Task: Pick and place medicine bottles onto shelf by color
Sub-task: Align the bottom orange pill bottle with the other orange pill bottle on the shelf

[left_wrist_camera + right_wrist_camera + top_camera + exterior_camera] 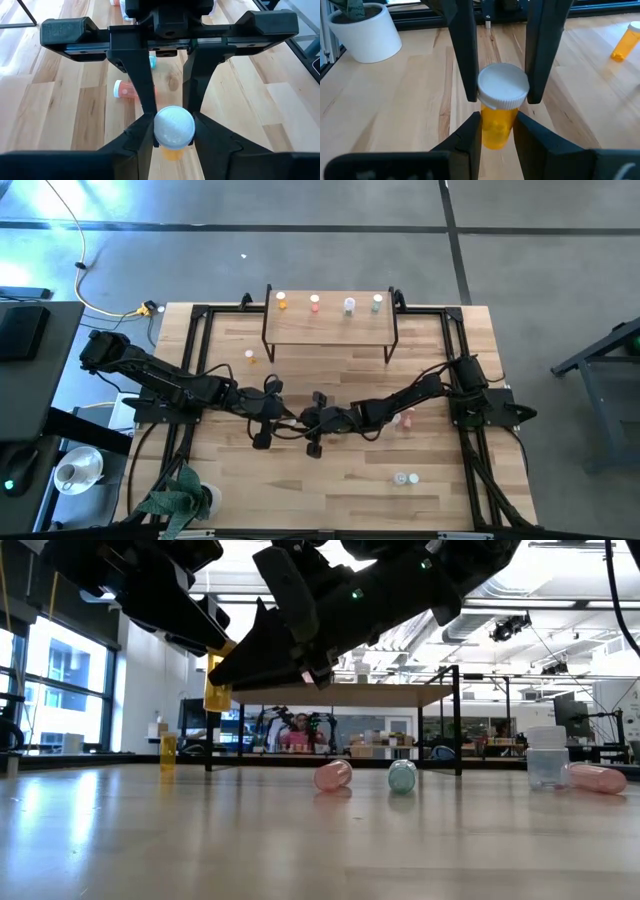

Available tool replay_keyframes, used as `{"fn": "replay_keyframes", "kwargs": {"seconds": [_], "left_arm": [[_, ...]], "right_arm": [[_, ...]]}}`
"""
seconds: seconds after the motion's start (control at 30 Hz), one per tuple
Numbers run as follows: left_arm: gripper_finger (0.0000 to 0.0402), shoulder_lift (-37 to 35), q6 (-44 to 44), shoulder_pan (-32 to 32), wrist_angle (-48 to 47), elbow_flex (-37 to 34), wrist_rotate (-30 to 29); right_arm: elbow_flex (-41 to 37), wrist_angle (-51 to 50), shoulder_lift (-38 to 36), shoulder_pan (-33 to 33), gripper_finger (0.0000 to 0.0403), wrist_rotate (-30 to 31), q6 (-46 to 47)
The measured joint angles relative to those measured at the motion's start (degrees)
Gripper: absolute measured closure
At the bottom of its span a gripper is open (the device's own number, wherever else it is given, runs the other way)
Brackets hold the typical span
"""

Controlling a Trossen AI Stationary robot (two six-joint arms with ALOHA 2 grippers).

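An orange medicine bottle (pixel 497 122) with a white cap is held in the air between both grippers over the table's middle. It also shows in the low view (pixel 217 690). My left gripper (pixel 173 131) comes from the table's left (pixel 275 415). My right gripper (pixel 497 125) comes from the right (pixel 318 420). Both are shut on the bottle. The shelf (pixel 330 328) stands at the far edge. An orange (pixel 282 302), a pink (pixel 315 302), a pale (pixel 349 305) and a teal bottle (pixel 377 302) stand along its far side. My left gripper pinches the bottle's white cap (pixel 173 125) between its two fingers, one on each side. It comes slanting down from the table's left. The bottle is clear of the table, cap up. My right gripper pinches the orange body (pixel 496 132) just below the cap, one finger on each side. It comes slanting down from the table's right, facing my left gripper. The bottle stands roughly upright in the hold, clear of the table.
Loose bottles are on the table: an orange one (pixel 250 355) near the shelf's left leg, a pink one (pixel 405 418) under the right arm, and pale ones (pixel 405 477) at the near right. A potted plant (pixel 185 500) stands at the near left corner.
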Motion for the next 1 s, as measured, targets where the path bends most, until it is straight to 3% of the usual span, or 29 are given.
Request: {"fn": "replay_keyframes", "kwargs": {"seconds": [0.33,0.73,1.0], "left_arm": [[0.0285,0.0,0.02,0.0,0.02,0.0,-0.25],[0.0285,0.0,0.02,0.03,0.04,0.0,-2.76],[0.0286,-0.38,0.53,2.99,-0.48,0.0,-3.08]], "right_arm": [[0.0,-0.21,0.0,-0.17,0.0306,0.0,-0.37],[0.09,-4.56,-0.42,-1.31,0.0213,-0.78,2.58],[0.09,-12.96,-7.03,-1.29,0.0181,-0.43,2.13]]}}
